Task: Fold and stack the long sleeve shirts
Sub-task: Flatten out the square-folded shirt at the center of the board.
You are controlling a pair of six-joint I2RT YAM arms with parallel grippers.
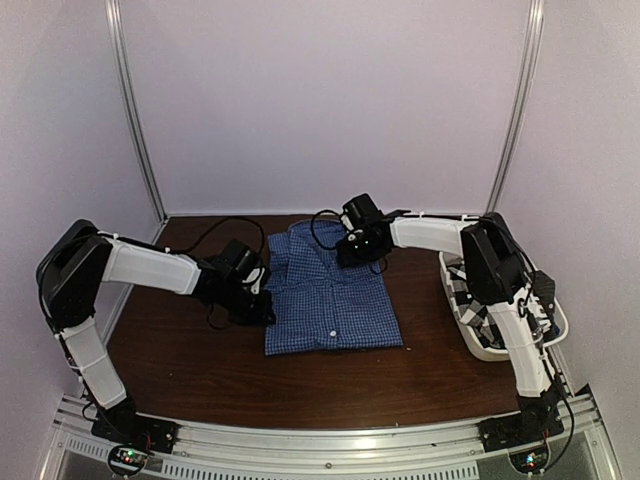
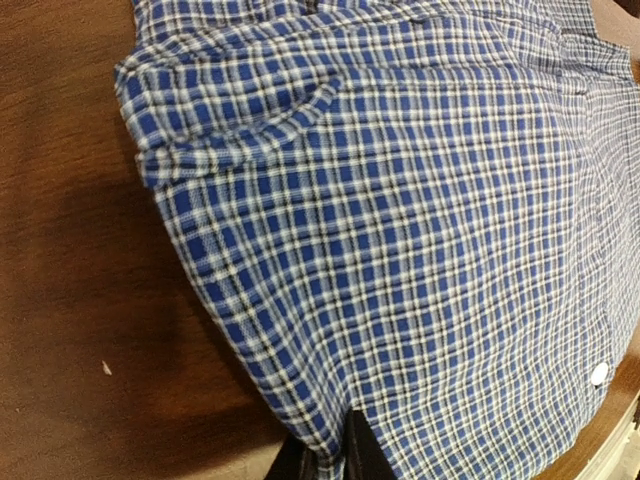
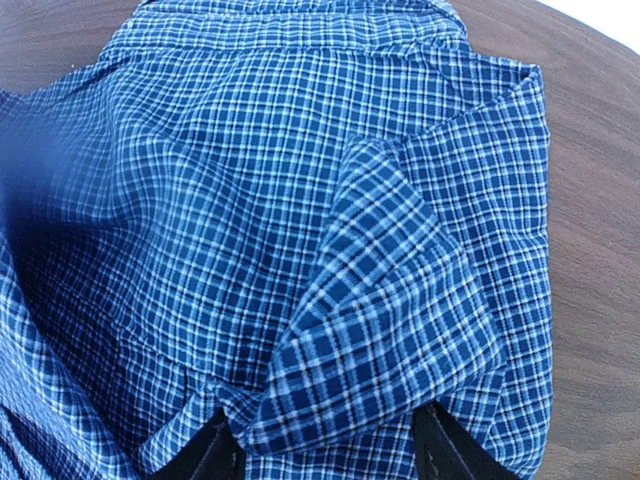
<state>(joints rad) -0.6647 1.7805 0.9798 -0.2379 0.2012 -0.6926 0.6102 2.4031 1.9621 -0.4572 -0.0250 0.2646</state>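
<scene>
The blue gingham shirt (image 1: 332, 298) lies folded into a rectangle in the middle of the table, collar at the far end. My left gripper (image 1: 262, 303) is at its left edge; in the left wrist view (image 2: 330, 462) the jaws are shut on the shirt's edge (image 2: 400, 230). My right gripper (image 1: 356, 246) is low over the collar end; in the right wrist view (image 3: 330, 452) its fingers (image 3: 216, 452) stand wide apart with a raised fold of the shirt (image 3: 390, 300) between them. The black-and-white checked shirt (image 1: 468, 300) lies crumpled in the tub.
A white plastic tub (image 1: 500, 352) stands at the right edge of the brown table (image 1: 180, 350), partly behind my right arm. White walls and metal posts close in the back and sides. A metal rail runs along the near edge.
</scene>
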